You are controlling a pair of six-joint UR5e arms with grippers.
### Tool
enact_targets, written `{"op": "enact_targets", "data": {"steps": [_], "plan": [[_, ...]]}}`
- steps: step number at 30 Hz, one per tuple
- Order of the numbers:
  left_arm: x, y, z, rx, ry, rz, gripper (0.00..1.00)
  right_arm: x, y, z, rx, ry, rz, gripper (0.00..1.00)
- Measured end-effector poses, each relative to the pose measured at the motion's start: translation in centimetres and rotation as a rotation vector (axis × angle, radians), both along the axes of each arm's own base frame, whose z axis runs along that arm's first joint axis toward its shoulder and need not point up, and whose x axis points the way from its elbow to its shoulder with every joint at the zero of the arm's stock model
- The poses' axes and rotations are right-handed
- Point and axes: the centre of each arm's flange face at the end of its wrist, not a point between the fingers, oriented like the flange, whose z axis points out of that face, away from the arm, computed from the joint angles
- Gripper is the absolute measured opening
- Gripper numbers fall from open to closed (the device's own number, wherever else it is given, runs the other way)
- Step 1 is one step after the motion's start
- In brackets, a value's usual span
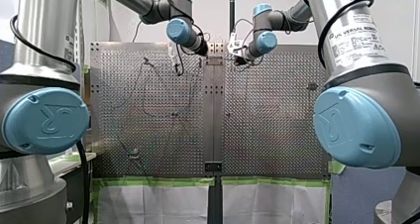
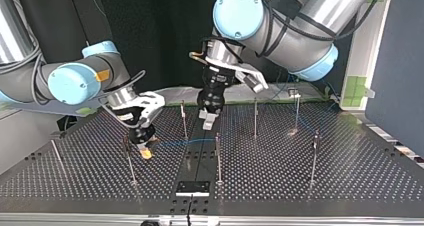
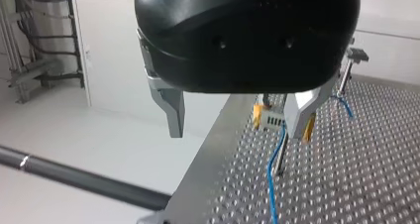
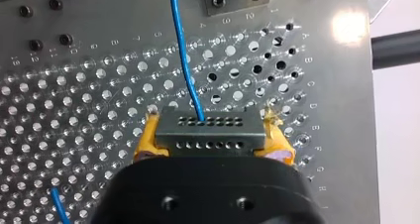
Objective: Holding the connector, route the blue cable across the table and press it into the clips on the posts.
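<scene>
Yellow pads (image 4: 146, 137) of my right gripper (image 4: 213, 140) clamp the connector (image 4: 208, 130) in the right wrist view; the cable (image 4: 184, 55) leads ahead. Left wrist view: my left gripper (image 3: 237, 117) hangs apart, empty. Top view: a post (image 2: 218, 158) stands at the connector's 9 o'clock; snagging there could tug the connector loose.
</scene>
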Motion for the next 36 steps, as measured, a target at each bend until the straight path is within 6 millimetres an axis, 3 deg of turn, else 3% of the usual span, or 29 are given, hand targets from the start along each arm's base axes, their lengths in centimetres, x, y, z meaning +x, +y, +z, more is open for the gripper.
{"op": "enact_targets", "data": {"steps": [10, 23, 31, 36], "plan": [[2.5, -2.7, -0.9, 0.032, 0.030, 0.014, 1.00, -0.1, -0.1, 0.0, 0.001, 0.001, -0.003, 0.00], [6.3, -4.5, -1.6, 0.063, 0.049, 0.069, 1.00, -0.1, -0.1, -0.1, 0.001, 0.002, -0.003, 0.00], [8.3, -4.7, -0.3, 0.043, 0.018, 0.090, 1.00, -0.1, -0.1, -0.1, 0.001, 0.002, -0.003, 0.00], [9.4, -5.2, -1.7, 0.067, 0.043, 0.090, 1.00, -0.1, -0.1, -0.1, 0.001, 0.002, -0.003, 0.00]]}}
